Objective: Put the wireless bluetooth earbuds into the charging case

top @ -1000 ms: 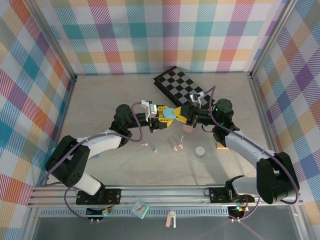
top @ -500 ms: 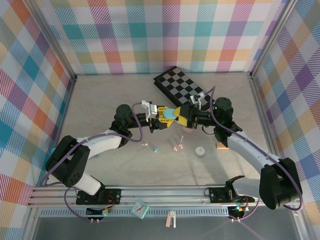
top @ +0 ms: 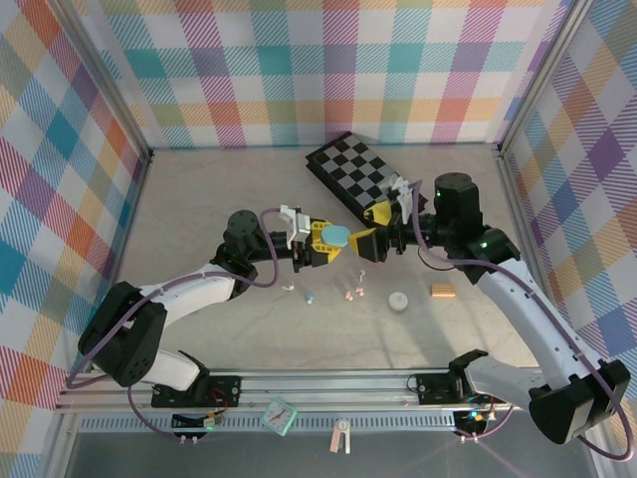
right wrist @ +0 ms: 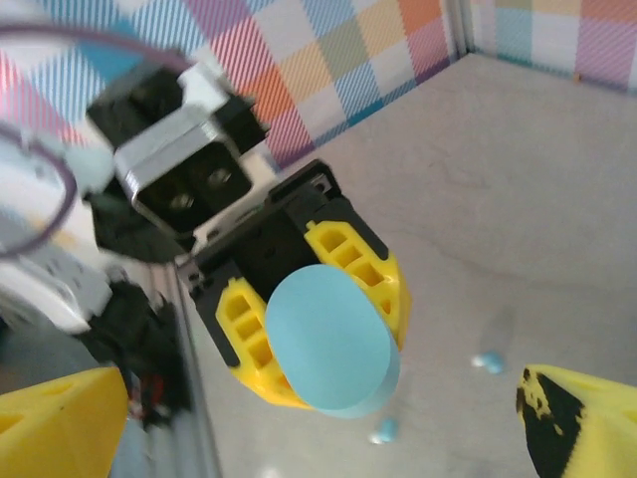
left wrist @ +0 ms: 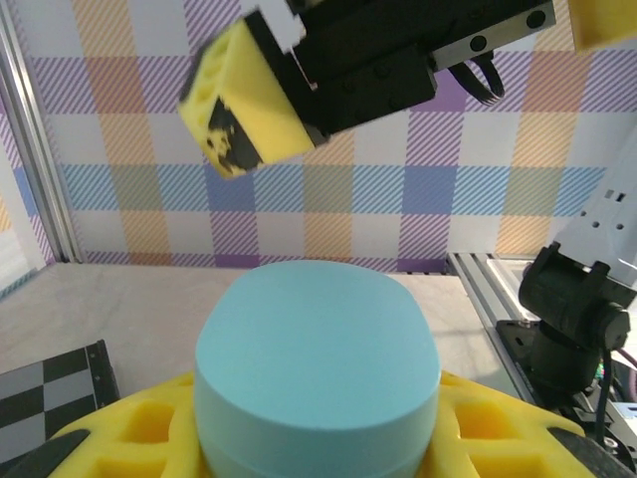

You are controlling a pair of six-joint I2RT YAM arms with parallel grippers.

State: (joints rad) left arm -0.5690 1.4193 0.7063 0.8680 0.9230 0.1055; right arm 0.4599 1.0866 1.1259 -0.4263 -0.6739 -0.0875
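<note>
My left gripper (top: 324, 240) is shut on the pale blue oval charging case (top: 337, 235), lid closed, held above the table's middle. In the left wrist view the case (left wrist: 317, 358) sits between my yellow fingers (left wrist: 119, 438). My right gripper (top: 369, 228) stands open just right of the case, apart from it. The right wrist view faces the case (right wrist: 328, 334), with my right fingertips (right wrist: 582, 418) wide at the frame's bottom corners. Tiny earbuds lie on the table below: blue, pink and white ones (top: 289, 288). Two blue earbuds (right wrist: 488, 361) show past the case.
A checkerboard (top: 363, 177) lies at the back behind the grippers. A white oval case (top: 398, 301) and a small orange block (top: 443, 291) rest on the table to the right. Plaid walls close in the back and both sides.
My right gripper has opened wide and drawn back to the right, off the blue case. The left gripper keeps hold of the case, shifted slightly left and down.
</note>
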